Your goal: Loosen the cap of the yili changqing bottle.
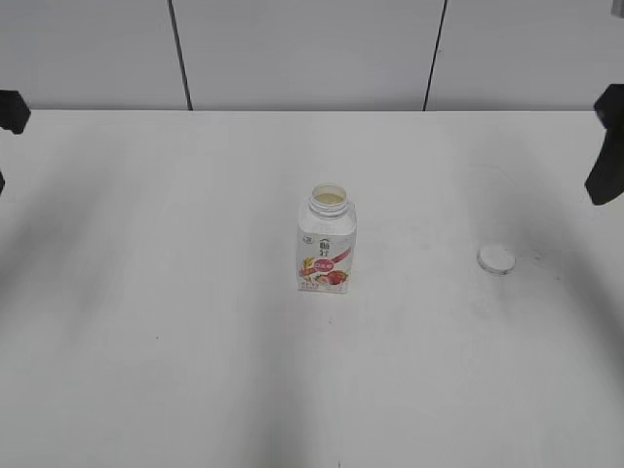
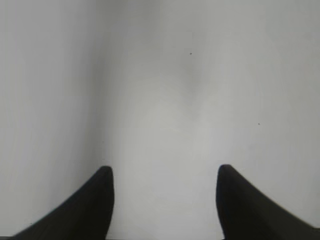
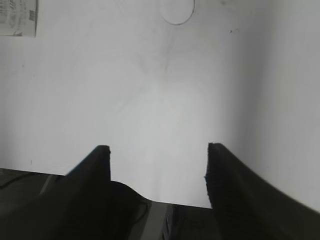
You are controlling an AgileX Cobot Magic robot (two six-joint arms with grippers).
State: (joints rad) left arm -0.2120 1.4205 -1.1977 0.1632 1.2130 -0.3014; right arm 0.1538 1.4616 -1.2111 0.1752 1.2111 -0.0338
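The yili changqing bottle (image 1: 327,244) stands upright mid-table, white with a pink-red label, its wide neck open and uncapped. The white cap (image 1: 495,258) lies flat on the table to the bottle's right, apart from it. In the right wrist view the cap's edge (image 3: 177,11) shows at the top and a corner of the bottle (image 3: 19,17) at the top left. My left gripper (image 2: 164,172) is open and empty over bare table. My right gripper (image 3: 157,150) is open and empty, well short of the cap. Only dark arm parts show at both edges of the exterior view.
The white table (image 1: 195,322) spreads wide around the bottle. A pale panelled wall (image 1: 312,49) stands behind its far edge. A dark arm part (image 1: 606,146) hangs at the right edge and another (image 1: 12,112) at the left edge.
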